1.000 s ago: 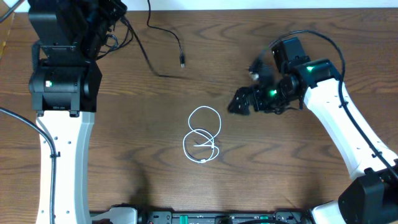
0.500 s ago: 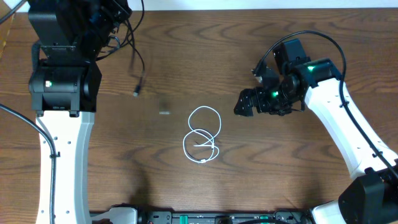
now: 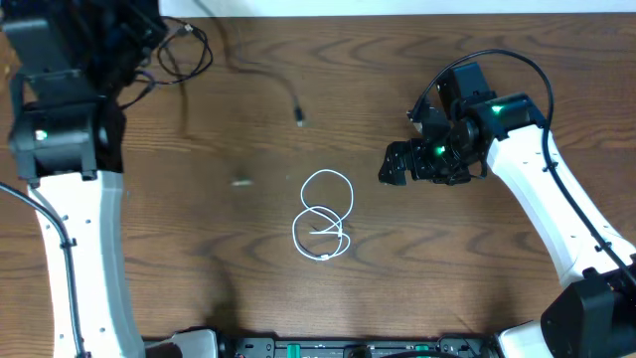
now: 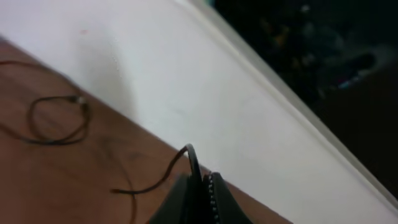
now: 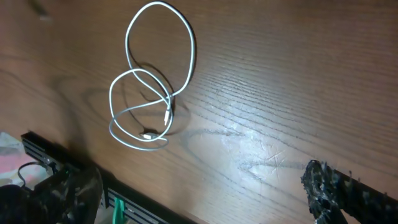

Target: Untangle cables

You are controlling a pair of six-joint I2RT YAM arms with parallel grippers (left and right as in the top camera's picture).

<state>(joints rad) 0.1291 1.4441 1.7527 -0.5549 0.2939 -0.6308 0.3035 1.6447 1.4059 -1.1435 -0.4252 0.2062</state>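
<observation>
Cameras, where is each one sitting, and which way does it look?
Overhead: above the table, looking straight down; left arm, right arm, right gripper and white cable show.
Left wrist: on the left arm, looking low across the table edge; its left gripper shows, shut on a black cable.
Right wrist: on the right arm, looking down at the white cable; both fingers of the open right gripper show.
Shared: overhead and right wrist both see the white cable.
</observation>
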